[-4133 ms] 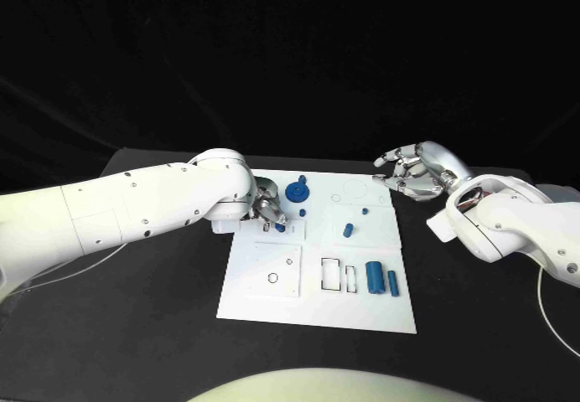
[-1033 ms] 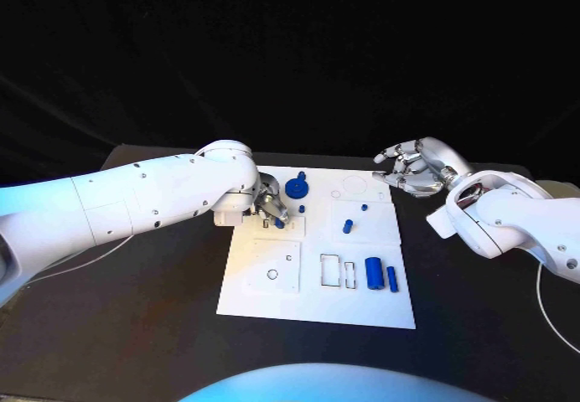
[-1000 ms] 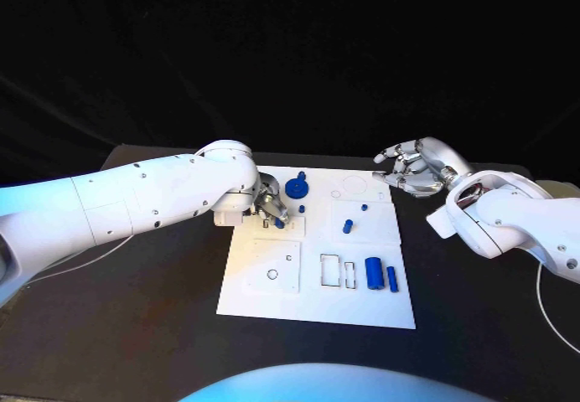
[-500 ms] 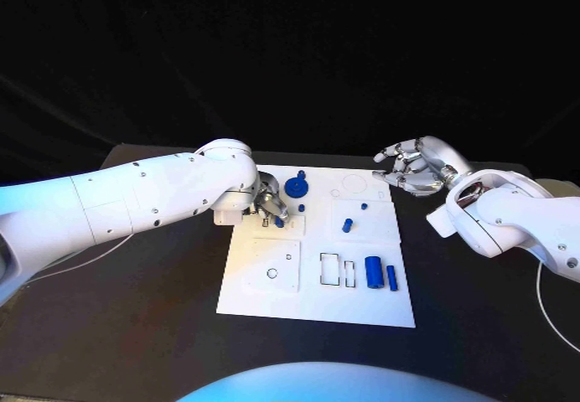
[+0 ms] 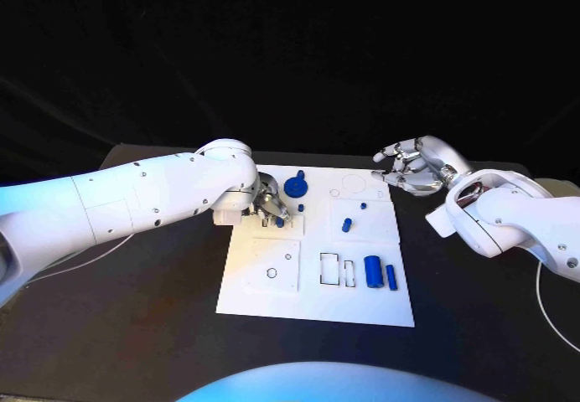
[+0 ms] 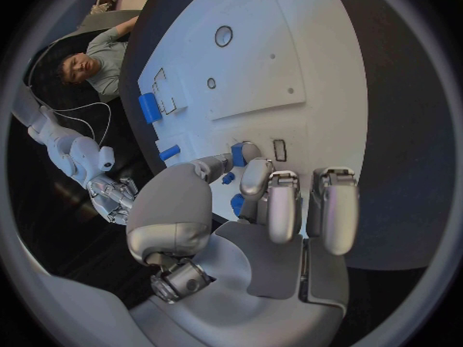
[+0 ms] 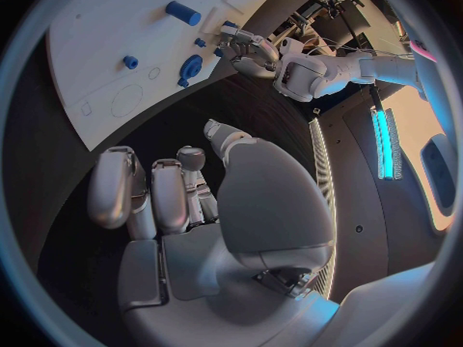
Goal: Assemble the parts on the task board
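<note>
The white task board [image 5: 317, 289] lies in the middle of the black table. My left hand [image 5: 268, 204] is at the board's far left part, and its fingertips pinch a small blue peg [image 5: 281, 222] [image 6: 238, 155] low over the board. Beside it sits a blue gear-like part [image 5: 297, 190] [image 7: 190, 69]. Two small blue pegs [image 5: 347, 224] [image 5: 364, 205] stand further right. A thick blue cylinder [image 5: 374, 272] [image 6: 150, 107] and a thin one [image 5: 391, 277] lie near the board's right edge. My right hand [image 5: 416, 168] [image 7: 184, 185] hovers by the far right corner, fingers loosely bent, holding nothing.
Outlined empty slots [image 5: 330, 269] and a round hole [image 5: 272, 273] mark the near half of the board. A drawn circle [image 5: 354, 182] lies at the far right of the board, just left of my right hand's fingertips. Bare black table [image 5: 145, 318] surrounds the board.
My left hand has shifted very slightly with the small blue peg still in its fingertips. My right hand has stayed in place.
</note>
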